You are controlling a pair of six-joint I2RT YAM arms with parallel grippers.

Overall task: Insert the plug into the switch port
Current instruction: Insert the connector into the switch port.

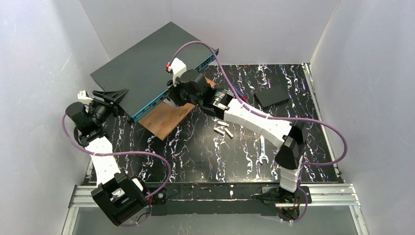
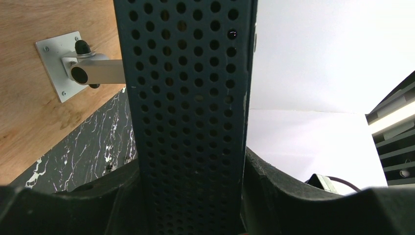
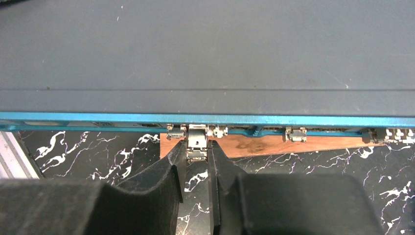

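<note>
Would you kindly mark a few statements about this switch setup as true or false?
1. The left tool grips the large dark grey metal switch by its perforated end. True.
2. The right tool holds a small silver metal plug at the switch's teal edge. True.
3. The silver wrench lies on the switch. False: on the black marbled table.
4. The small flat black square box sits left of the switch. False: to its right.
</note>
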